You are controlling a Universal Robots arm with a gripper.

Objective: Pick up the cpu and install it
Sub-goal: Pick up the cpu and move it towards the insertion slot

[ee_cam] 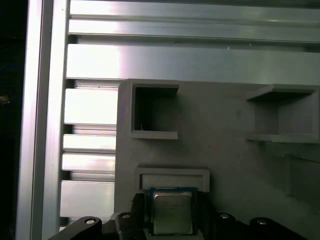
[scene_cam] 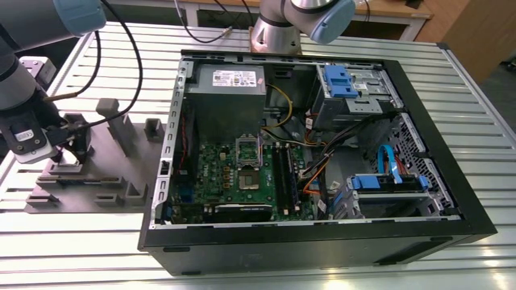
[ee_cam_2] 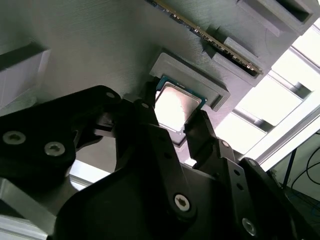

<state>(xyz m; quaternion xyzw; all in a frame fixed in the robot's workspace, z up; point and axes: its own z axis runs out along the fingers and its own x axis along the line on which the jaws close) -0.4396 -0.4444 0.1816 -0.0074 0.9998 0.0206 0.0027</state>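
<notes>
A: Black fingers (ee_cam_2: 197,131) of the gripper (ee_cam_2: 175,114) are seen closing on two opposite edges of the cpu (ee_cam_2: 176,104); the chip is not yet pinched between them.

B: Where is the cpu placed?

A: It is set at a shallow grey pocket (ee_cam: 172,176) of the printed fixture plate (scene_cam: 96,184), its silvery top turned toward the wrist cameras. One edge is bordered closely by the pocket's raised wall; two opposite edges are covered by the fingers.

B: What room is left around it?

A: Bare plate surface is seen beyond the pocket wall in the first wrist view, then box-shaped recesses (ee_cam: 154,112). In the second wrist view a thin gold-edged strip (ee_cam_2: 210,40) is lodged on edge in a slot just past the pocket.

B: And farther out?

A: In the exterior view grey upright posts (scene_cam: 109,112) are found near the gripper, on the side toward the computer case (scene_cam: 475,223). The plate is laid on a slatted aluminium table (scene_cam: 81,254), its edge just beside the case wall. The case is laid open upward; the green motherboard (scene_cam: 229,184) is exposed, with the socket (scene_cam: 248,180) well apart from the gripper. Cables (scene_cam: 322,163) are draped at the exterior view's right of the board, and a grey power supply (scene_cam: 229,84) is set beyond it.
</notes>
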